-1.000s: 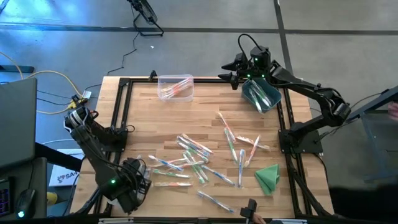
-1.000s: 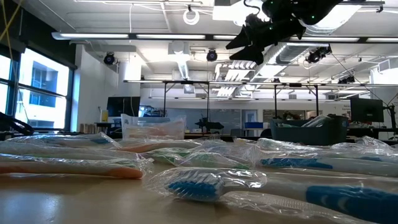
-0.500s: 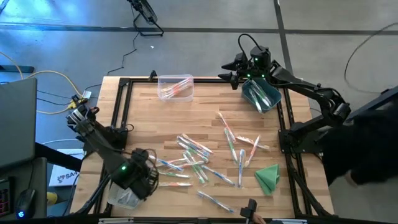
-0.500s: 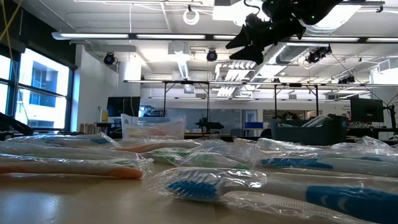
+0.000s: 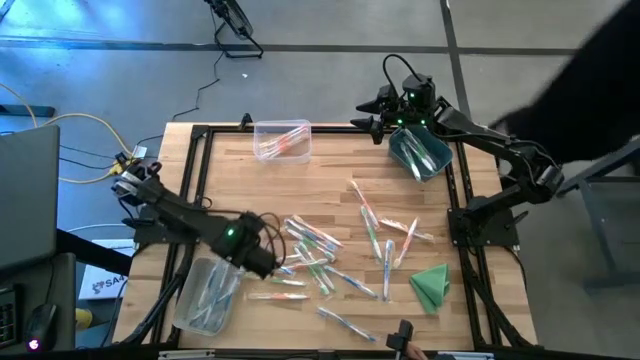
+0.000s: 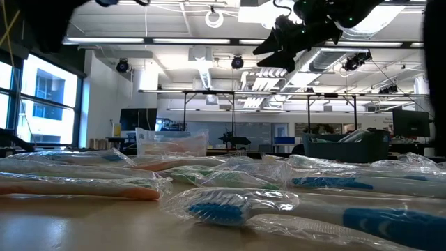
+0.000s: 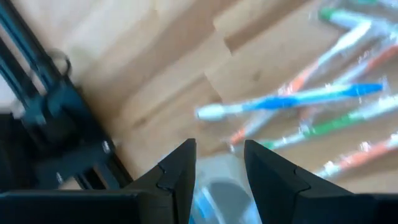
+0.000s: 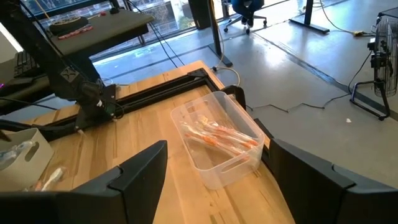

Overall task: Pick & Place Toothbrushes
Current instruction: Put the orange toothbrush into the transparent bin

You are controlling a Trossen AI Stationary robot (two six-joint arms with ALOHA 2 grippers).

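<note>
Done: a few toothbrushes in the clear bin (image 5: 282,139), teal bin (image 5: 419,152), front-left bin (image 5: 206,295).
Left: scattered toothbrushes (image 5: 320,250) mid-desk (image 5: 330,175).
Left gripper (image 5: 268,258): part-open, empty, over the pile's left side.
Right gripper (image 5: 372,112): wide, empty, back edge.

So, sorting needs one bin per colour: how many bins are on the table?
3: a clear bin at the far edge, a teal bin at the far right corner, and a grey-white bin near the left corner.

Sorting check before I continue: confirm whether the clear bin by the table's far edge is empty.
No, the clear bin holds several orange-accented toothbrushes.
</note>
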